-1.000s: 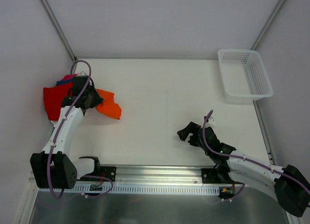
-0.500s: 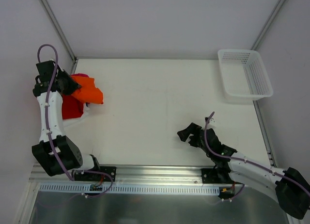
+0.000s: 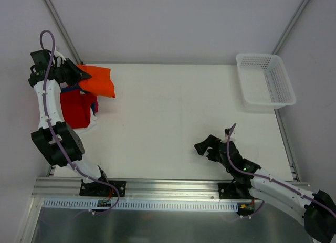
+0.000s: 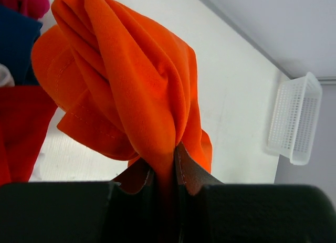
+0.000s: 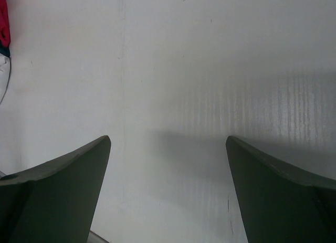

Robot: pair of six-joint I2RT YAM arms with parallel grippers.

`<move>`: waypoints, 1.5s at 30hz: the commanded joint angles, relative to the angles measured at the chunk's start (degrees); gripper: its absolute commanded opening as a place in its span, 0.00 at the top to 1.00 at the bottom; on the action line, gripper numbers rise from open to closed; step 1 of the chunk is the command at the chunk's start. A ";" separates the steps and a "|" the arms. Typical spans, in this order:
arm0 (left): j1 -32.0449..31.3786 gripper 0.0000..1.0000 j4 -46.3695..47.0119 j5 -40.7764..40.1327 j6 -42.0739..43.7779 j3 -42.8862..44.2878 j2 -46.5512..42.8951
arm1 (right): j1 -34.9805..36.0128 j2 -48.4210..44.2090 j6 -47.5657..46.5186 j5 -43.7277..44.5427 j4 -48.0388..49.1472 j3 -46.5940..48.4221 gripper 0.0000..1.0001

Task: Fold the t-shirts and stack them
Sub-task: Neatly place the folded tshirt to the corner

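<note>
While my left claw [image 3: 72,75] is clamped tight on the orange t-shirt [image 3: 97,80], the cloth hangs bunched over the bench [image 3: 173,106] at about ten o'clock in the top view. From my left wrist it is a plain, bright orange. It is gathered into deep folds that run down between my fingers [image 4: 194,175], and a stitched hem curls at its eight o'clock side. I cannot tell whether its lower edge touches the pile.

That pile sits at the bench's nine o'clock edge, with a rumpled red t-shirt [image 3: 76,109] uppermost. A blue t-shirt [image 4: 16,38], a magenta-pink t-shirt [image 4: 29,1] and a white t-shirt [image 3: 89,126] peek out around it. The orange bundle fills about a third of my left wrist view and hides much of the pile.

My right claw [image 3: 206,147] is spread wide with nothing in it, low over bare bench at five o'clock. A white mesh basket [image 3: 265,80] sits at two o'clock, well apart from both claws.
</note>
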 commanded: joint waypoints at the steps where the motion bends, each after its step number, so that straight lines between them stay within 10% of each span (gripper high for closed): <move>1: 0.27 1.00 2.09 5.91 -1.71 7.60 0.74 | 0.30 -0.57 0.75 0.73 -2.44 -0.75 0.03; 21: 10.55 1.00 -3.10 -24.04 -3.90 -8.82 -6.90 | 0.30 1.81 0.05 -1.03 -0.24 -1.02 0.03; 41: 17.15 0.99 -2.83 -23.64 -8.13 -11.19 1.70 | 0.30 -8.65 1.19 -0.41 -6.22 -3.92 0.03; 42: 16.88 0.90 -2.83 -23.45 -8.21 -11.19 2.06 | 0.30 -9.00 1.10 -0.50 -6.22 -3.92 0.03; 43: 16.53 0.47 -2.92 -23.97 -8.21 -11.19 1.89 | 0.30 -9.53 1.10 -0.59 -6.22 -3.92 0.03; 45: 15.13 0.01 -2.83 -27.55 -8.21 -11.02 0.92 | 0.39 -9.88 0.84 -0.41 -7.70 -3.74 0.03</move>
